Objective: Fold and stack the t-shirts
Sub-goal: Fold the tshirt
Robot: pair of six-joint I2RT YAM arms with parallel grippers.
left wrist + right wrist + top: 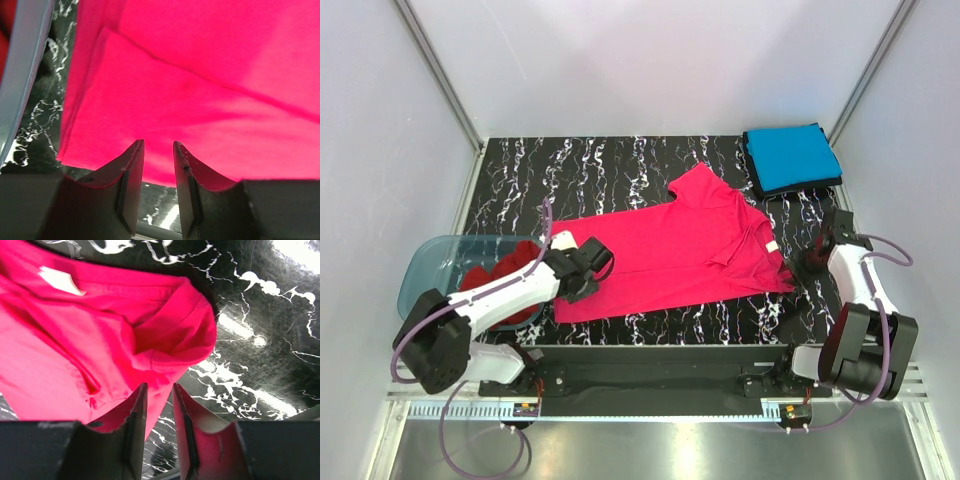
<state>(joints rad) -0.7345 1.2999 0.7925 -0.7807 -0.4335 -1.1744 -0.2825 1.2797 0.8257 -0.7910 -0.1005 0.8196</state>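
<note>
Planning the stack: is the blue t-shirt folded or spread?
Folded: the blue t-shirt is a neat rectangle, no sleeves showing, resting on a dark t-shirt.

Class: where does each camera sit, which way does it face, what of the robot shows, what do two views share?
Top external: above, behind the bases, looking down at the table; both arms show.
Left wrist: on left arm, facing the pink-red t-shirt; own fingers.
Right wrist: on right arm, facing its tagged end; own fingers.
Shared: that t-shirt.
</note>
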